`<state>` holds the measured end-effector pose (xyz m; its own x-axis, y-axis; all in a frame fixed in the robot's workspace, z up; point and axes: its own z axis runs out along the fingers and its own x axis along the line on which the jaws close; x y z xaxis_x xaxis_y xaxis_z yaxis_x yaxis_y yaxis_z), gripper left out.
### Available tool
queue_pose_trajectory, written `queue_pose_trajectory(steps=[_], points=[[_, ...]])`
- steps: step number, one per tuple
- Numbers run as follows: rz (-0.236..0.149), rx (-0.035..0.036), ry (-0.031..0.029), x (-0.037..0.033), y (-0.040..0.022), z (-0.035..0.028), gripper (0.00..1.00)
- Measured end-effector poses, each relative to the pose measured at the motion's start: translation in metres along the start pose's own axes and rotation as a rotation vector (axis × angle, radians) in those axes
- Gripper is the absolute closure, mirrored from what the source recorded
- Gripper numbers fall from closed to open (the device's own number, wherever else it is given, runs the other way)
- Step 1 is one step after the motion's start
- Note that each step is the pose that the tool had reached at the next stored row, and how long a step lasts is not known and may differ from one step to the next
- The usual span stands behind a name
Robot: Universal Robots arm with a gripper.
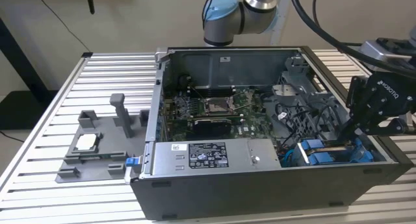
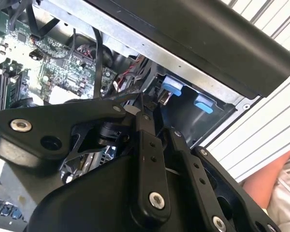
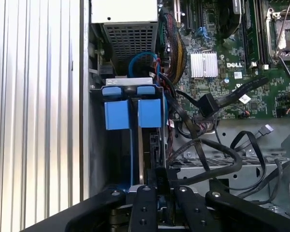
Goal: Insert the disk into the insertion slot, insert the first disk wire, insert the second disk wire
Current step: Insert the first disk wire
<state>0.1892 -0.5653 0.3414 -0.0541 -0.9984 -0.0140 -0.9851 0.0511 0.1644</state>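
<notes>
The disk sits down in the insertion slot at the front corner of the open case, on the exterior view's right. Its blue carrier tabs stick up side by side. My black gripper reaches down into the case just behind those tabs. In both wrist views the fingers stand close together, pinched on what looks like the plug of a black disk wire. The plug hangs over the dark gap of the bay, close to the blue tabs.
A grey labelled power-supply box lies next to the bay, with the green motherboard behind it. Loose black cables loop beside the gripper. A grey fixture with a small silver chip rests on the slatted table. A person's arm is near the case.
</notes>
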Motion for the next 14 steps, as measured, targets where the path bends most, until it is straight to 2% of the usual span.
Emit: queue_pose_trajectory(steps=[14], points=[[0.0, 0.0017, 0.0009, -0.0002, -0.0009, 0.0055, 0.81]])
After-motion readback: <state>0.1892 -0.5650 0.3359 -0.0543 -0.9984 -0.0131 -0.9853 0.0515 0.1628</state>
